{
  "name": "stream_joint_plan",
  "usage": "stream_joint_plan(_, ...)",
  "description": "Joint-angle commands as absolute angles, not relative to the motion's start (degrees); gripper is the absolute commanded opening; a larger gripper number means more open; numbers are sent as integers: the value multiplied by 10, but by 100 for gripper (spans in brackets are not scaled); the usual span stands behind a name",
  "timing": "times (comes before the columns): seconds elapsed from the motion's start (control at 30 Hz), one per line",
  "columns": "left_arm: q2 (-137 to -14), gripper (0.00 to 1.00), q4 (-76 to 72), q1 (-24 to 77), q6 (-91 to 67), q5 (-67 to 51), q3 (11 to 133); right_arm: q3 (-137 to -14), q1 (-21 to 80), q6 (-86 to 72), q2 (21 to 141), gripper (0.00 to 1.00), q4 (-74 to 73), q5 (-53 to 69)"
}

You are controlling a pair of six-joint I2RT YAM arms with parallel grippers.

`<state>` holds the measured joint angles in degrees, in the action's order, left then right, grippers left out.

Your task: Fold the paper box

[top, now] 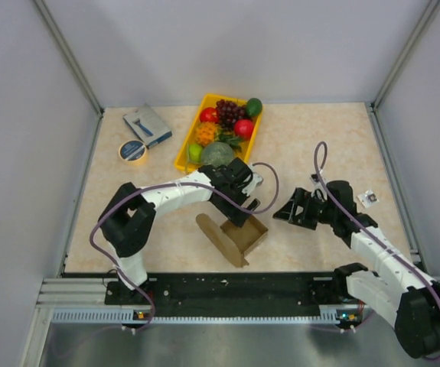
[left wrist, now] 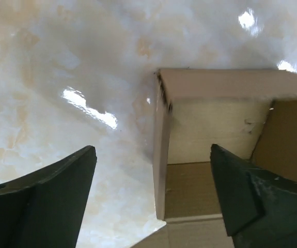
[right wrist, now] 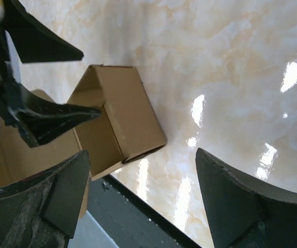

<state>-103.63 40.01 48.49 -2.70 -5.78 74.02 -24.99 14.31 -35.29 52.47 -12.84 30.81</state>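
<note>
— Well, what's in the yellow tray (top: 183, 157) at the back of the bench (top: 319, 138)?

— Fruit: purple grapes (top: 229, 111), a couple of red pieces, something orange and some green ones, one of them perched on the far corner.

— And the paper box (top: 244, 233)?

— Near the front edge, about the middle. It is partly folded, with walls standing and one flap tilted up at its left. The left gripper (left wrist: 152, 150) hangs right over it with its fingers spread wide. One upright wall sits between them, but neither finger touches it, so it grips nothing.

— The other one?

— The right gripper (top: 282, 214) is just to the box's right, apart from it, spread open too and empty.

— Anything else about?

— A roll of tape (top: 133, 151) and a blue-grey packet (top: 147, 125) in the far left corner, well away, and a small thing (top: 369, 199) by the right edge that is too tiny to name. The left arm reaches across between tray and box.
</note>
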Motion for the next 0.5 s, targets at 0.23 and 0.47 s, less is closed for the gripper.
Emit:
stream_joint_plan(0.23,-737,98,338,436,-129,65,720,-277,155,-272,608,82,-110,302)
stream_joint_plan(0.47,-438,79,359,427,-287,159,511,-325,193,-271,675,73,-99,279)
